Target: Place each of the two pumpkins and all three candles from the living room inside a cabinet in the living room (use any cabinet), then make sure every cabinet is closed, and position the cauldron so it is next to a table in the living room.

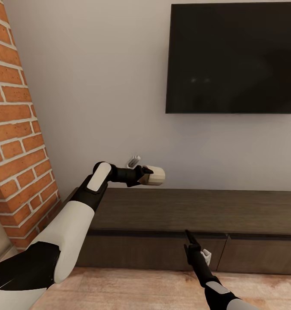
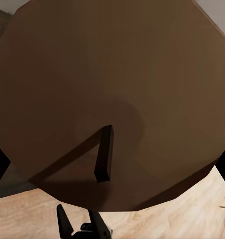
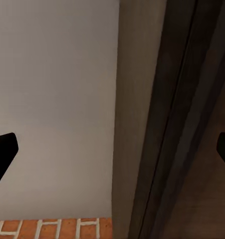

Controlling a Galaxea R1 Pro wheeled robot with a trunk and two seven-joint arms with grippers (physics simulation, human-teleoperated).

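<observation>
Above the cabinet's top, at its left end, the left tool [image 1: 144, 175] is clamped on a candle [image 1: 155, 175], carried sideways w/ its length pointing right; candle is clear of the wood below, in front of the pale wall [image 1: 98, 86]. Head view gives it as a short, stubby cream-beige cylinder, faceted at the end, dark fingers [image 1: 142, 170] pinching its near end. Left wrist view sees the same candle [image 2: 112, 89] end-on: a big brownish many-sided disc in shadow, w/ a small dark wick [image 2: 105, 154] leaning off its face, and strips of light wood floor [image 2: 182, 219] past the rim – colour and shape read quite differently from the head view. Right tool [image 1: 190, 245] sits low, in front of the cabinet [image 1: 184, 211], fingers pointing up at the dark seam under the top; its jaws stand wide apart, nothing between them. Right wrist view has the two black fingertips [image 3: 2, 149] at opposite edges, and betw. them the cabinet's [image 3: 172, 119] dark edge and drawer front seen close, plus grey wall and a bit of red brick [image 3: 52, 228]. Cabinet is long, low, dark brown, drawer fronts flush. Brick column [image 1: 16, 129] stands at left, a black TV [image 1: 233, 58] hangs on the wall upper right, floor [image 1: 141, 288] is light wood.
</observation>
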